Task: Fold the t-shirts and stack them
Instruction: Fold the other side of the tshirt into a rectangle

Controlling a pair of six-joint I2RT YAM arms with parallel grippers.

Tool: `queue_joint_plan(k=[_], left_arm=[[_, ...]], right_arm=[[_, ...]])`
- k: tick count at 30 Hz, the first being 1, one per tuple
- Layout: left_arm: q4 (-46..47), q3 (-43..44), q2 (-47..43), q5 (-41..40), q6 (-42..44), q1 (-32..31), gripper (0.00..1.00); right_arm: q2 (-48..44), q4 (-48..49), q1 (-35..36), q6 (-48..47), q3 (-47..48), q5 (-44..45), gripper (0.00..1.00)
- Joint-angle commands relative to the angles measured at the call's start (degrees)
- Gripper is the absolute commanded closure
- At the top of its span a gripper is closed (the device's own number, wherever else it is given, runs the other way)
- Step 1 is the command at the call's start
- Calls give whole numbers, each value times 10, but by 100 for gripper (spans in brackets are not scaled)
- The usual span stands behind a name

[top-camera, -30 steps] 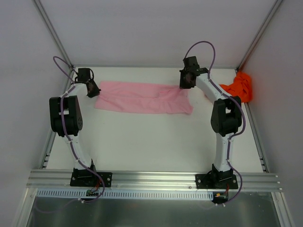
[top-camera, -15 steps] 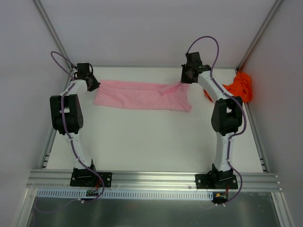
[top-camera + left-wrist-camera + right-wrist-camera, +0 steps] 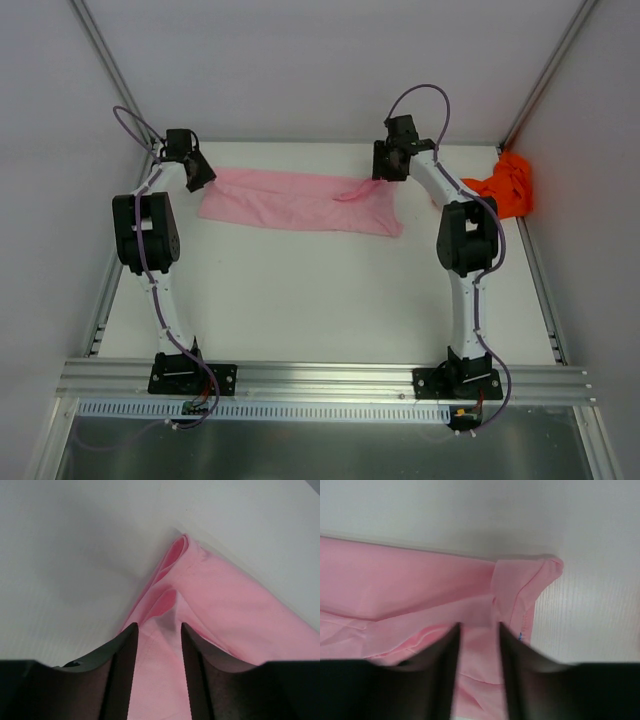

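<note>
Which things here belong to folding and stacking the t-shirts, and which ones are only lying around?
Part of the job:
- pink t-shirt, a long band along the far edge
- orange-red t-shirt, crumpled in the far right corner
- left hand and right hand, at the pink shirt's two ends

Not part of it:
- table
- metal rail holding the arm bases

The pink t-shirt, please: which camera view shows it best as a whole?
The top external view: it alone shows the whole pink t-shirt, folded into a long band. The left wrist view shows only one bunched end past the fingers; the right wrist view only a hemmed corner.
</note>
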Motion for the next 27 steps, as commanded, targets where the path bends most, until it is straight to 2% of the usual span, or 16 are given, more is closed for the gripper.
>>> queue_joint_plan(k=[1, 4, 6, 7, 9, 10, 13, 16, 17, 23, 27], left_arm=[[-14, 26, 0, -11, -3, 5, 59], [-10, 26, 0, -10, -2, 5, 50], [-10, 25, -4, -9, -2, 5, 44], [-10, 22, -8, -6, -1, 5, 37], [-11, 14, -15, -4, 2, 5, 31], [-10, 7, -28, -4, 1, 5, 24], [3, -35, -63, -1, 2, 5, 16], [21, -90, -108, 15, 15, 6, 7], [22, -115, -119, 30, 28, 5, 1], [12, -185, -205, 73, 57, 5, 1], [36, -266, -279, 124, 52, -12, 1]], right_arm=[[10, -3, -3, -16, 55, -13, 46], [12, -6, -3, -33, 80, -44, 16], [8, -7, -3, -42, 97, -47, 8], [8, -9, -3, -51, 123, -50, 5], [9, -30, -3, -55, 151, -56, 5], [7, -35, -3, -56, 160, -75, 4], [-10, -45, -3, -50, 145, -101, 6], [-42, -49, -2, -48, 68, -106, 7], [-55, -48, -3, -42, 16, -97, 7], [-171, 8, -1, 1, -172, -81, 9], [-219, 32, -1, 26, -253, -77, 19]])
